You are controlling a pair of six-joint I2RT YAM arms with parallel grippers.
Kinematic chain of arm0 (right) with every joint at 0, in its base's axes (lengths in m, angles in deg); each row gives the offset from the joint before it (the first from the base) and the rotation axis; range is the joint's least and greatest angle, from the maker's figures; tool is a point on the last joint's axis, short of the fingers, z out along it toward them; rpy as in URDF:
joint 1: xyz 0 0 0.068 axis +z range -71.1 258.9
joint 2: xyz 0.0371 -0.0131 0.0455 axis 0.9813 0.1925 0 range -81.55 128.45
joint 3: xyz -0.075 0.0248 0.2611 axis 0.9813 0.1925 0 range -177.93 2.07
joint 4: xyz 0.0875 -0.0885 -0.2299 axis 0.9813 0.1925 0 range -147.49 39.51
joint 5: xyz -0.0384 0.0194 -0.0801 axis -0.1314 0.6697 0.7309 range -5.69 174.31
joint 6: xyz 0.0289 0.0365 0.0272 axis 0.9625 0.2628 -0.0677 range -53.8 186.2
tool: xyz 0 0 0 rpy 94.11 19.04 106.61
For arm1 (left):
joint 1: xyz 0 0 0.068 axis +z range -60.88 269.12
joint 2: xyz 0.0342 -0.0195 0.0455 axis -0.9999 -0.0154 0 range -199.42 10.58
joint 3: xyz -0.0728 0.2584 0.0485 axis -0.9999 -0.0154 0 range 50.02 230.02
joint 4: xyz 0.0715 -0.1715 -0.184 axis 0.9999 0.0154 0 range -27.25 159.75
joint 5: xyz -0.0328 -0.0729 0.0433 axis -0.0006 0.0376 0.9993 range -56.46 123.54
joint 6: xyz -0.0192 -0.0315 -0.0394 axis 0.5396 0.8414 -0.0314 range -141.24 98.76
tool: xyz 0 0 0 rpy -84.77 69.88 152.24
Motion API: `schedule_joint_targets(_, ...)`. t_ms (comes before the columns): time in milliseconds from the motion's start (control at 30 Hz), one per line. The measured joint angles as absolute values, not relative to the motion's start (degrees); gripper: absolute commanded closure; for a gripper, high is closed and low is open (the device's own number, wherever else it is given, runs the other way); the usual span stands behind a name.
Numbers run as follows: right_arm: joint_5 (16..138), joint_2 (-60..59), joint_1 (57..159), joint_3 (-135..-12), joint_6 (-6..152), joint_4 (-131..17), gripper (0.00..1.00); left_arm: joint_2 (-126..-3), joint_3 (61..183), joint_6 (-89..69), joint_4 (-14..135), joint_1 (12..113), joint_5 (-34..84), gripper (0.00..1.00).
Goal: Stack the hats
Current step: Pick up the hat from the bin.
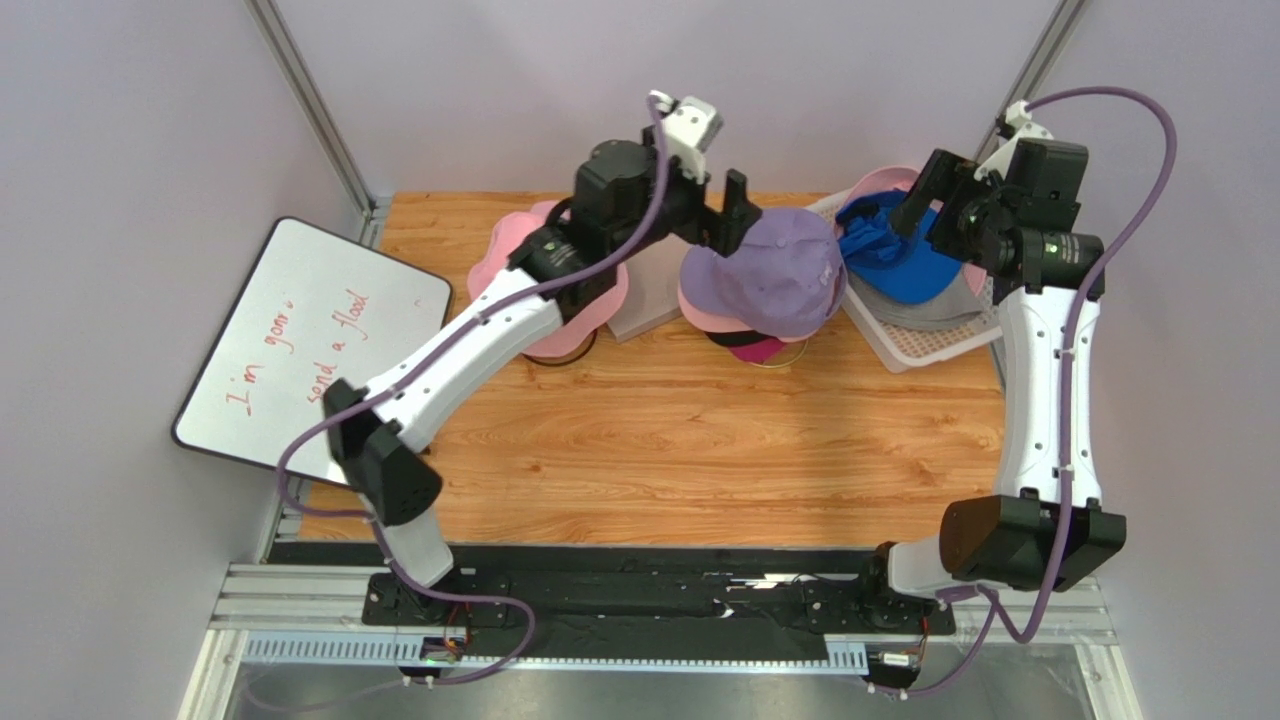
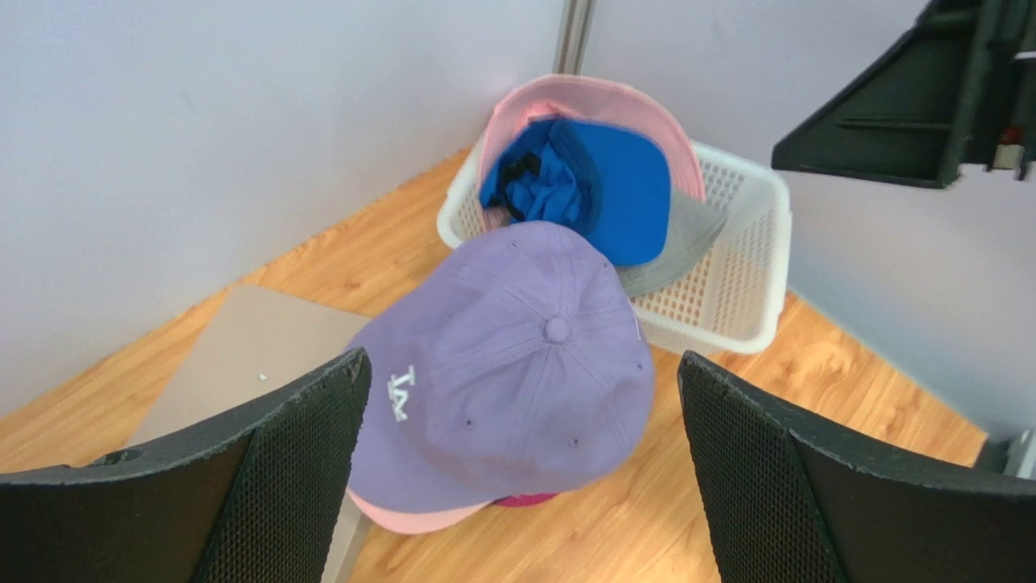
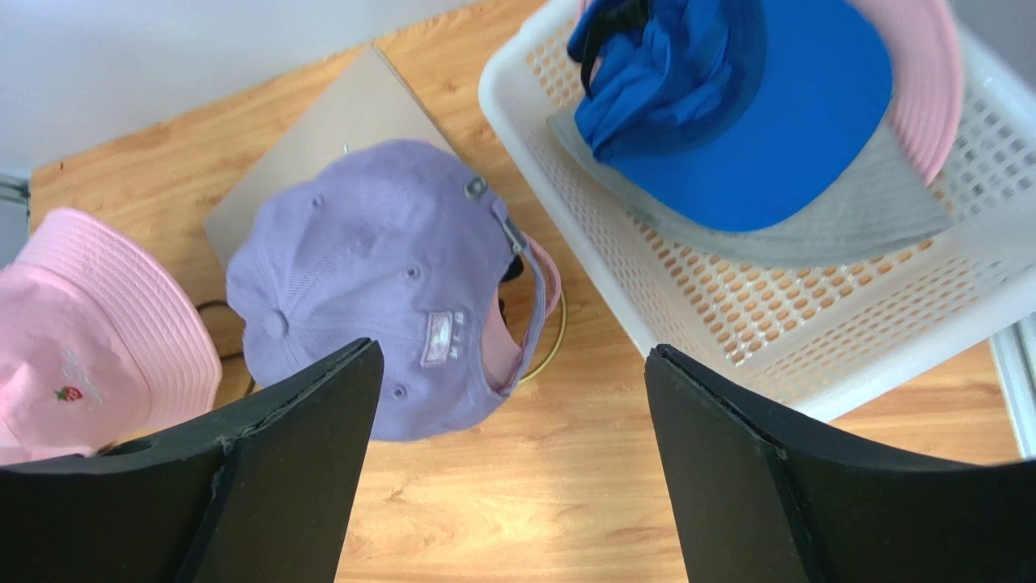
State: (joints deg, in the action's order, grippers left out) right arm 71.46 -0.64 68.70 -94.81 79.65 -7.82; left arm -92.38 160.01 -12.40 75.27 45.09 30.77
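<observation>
A lavender cap [image 1: 774, 270] tops a pile at mid-table, with a pink brim [image 2: 414, 516] and a magenta edge [image 2: 535, 498] showing beneath it. A pink bucket hat [image 3: 97, 316] sits to its left, partly under my left arm. In the white basket [image 1: 939, 342] lie a blue cap [image 3: 754, 109], a grey hat [image 3: 839, 225] and a pink hat [image 2: 584, 97]. My left gripper [image 2: 521, 371] hangs open above and just left of the lavender cap [image 2: 511, 364], holding nothing. My right gripper [image 3: 511, 352] is open and empty over the basket [image 3: 754, 328].
A whiteboard with red writing [image 1: 308, 345] leans off the table's left edge. A flat beige board [image 3: 328, 134] lies left of the pile. A gold wire ring [image 3: 553, 346] shows under the pile. Grey walls close in the back and sides.
</observation>
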Motion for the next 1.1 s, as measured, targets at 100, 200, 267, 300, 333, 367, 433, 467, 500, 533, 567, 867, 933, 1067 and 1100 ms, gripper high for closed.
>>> schedule_joint_targets(100,72.4,2.5,68.7,-100.5,79.5,-6.9,0.16,-82.6,148.5,-10.0,72.7,48.5,30.1,0.00)
schedule_joint_targets(200,74.3,8.7,68.7,-106.3,79.4,-6.7,0.16,-74.0,137.1,-7.6,71.0,54.2,29.8,0.00)
schedule_joint_targets(267,76.3,14.3,68.7,-109.7,79.4,-7.3,0.18,-68.9,129.8,-6.2,71.3,58.5,30.3,0.00)
schedule_joint_targets(300,77.4,17.5,68.7,-111.3,79.4,-7.0,0.18,-67.2,127.5,-5.9,72.1,59.9,30.8,0.00)
schedule_joint_targets(333,78.3,21.0,68.7,-113.1,79.4,-6.8,0.19,-65.3,124.8,-5.5,72.7,61.1,31.5,0.00)
schedule_joint_targets(367,79.1,24.1,68.7,-114.4,79.4,-7.1,0.19,-63.4,122.4,-5.3,73.6,61.6,32.1,0.00)
schedule_joint_targets(433,80.4,30.6,68.7,-117.2,79.4,-7.0,0.20,-60.0,118.8,-5.2,75.7,61.6,32.7,0.00)
schedule_joint_targets(467,81.1,34.1,68.7,-118.5,79.5,-7.4,0.20,-58.2,117.0,-5.2,76.8,61.4,33.1,0.00)
schedule_joint_targets(500,81.5,36.5,68.7,-119.3,79.6,-7.6,0.20,-56.7,115.9,-5.2,77.6,61.3,33.4,0.00)
schedule_joint_targets(533,81.8,39.2,68.7,-119.9,79.8,-8.1,0.21,-55.0,114.6,-5.2,78.2,61.3,33.7,0.00)
schedule_joint_targets(567,82.0,41.0,68.7,-120.3,80.0,-8.6,0.21,-52.8,113.0,-5.2,78.7,61.2,34.2,0.00)
schedule_joint_targets(867,80.9,51.8,68.6,-123.7,84.5,-14.6,0.31,-43.5,109.0,-5.0,82.7,61.2,35.8,0.00)
schedule_joint_targets(933,79.8,52.7,68.6,-124.2,85.1,-16.3,0.54,-42.9,108.6,-5.0,83.6,61.2,36.1,0.00)
schedule_joint_targets(1067,77.8,53.5,68.6,-124.3,86.5,-18.0,0.97,-42.1,108.5,-5.0,85.5,61.2,36.7,0.00)
schedule_joint_targets(1100,77.4,53.5,68.6,-124.1,86.8,-18.5,1.00,-41.8,108.5,-5.0,86.0,61.2,36.9,0.00)
